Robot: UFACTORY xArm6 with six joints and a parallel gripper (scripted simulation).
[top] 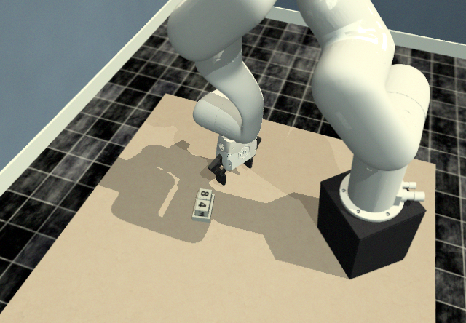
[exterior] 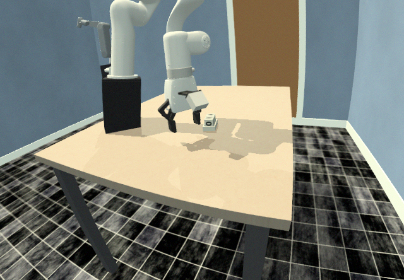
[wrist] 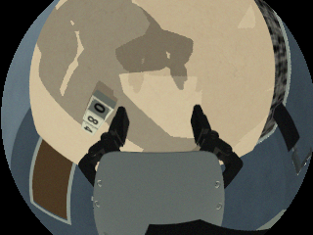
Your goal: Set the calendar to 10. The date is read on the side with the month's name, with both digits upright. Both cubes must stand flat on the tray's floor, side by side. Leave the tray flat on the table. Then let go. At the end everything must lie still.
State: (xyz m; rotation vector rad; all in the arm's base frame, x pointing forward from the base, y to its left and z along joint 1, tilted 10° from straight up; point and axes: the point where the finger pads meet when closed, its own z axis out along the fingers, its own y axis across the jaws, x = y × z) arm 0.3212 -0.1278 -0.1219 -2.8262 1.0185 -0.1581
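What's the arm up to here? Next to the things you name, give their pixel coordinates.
The white xArm's open gripper (top: 235, 172) (exterior: 184, 125) (wrist: 158, 113) hangs above the table beside a small pale tray (top: 201, 219) (exterior: 208, 128) (wrist: 113, 104), holding nothing. Two white number cubes (top: 204, 193) (exterior: 208, 123) (wrist: 92, 118) sit side by side in the tray, 8 and 4 on top, a 0 on one end. I can't see the month side, so can't tell whether it reads 10.

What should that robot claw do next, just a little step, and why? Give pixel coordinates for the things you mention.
I'd probably slide the open black-fingered gripper (top: 235, 172) (exterior: 185, 126) (wrist: 158, 113) sideways until its fingers straddle the white cube topped with a black 8 (top: 204, 193) (exterior: 209, 120) (wrist: 93, 119). Nothing is between the fingers, and the pale tray (top: 202, 220) (exterior: 209, 128) (wrist: 110, 99) lies outside their gap. This cube's end face shows 0, a digit that 10 needs.
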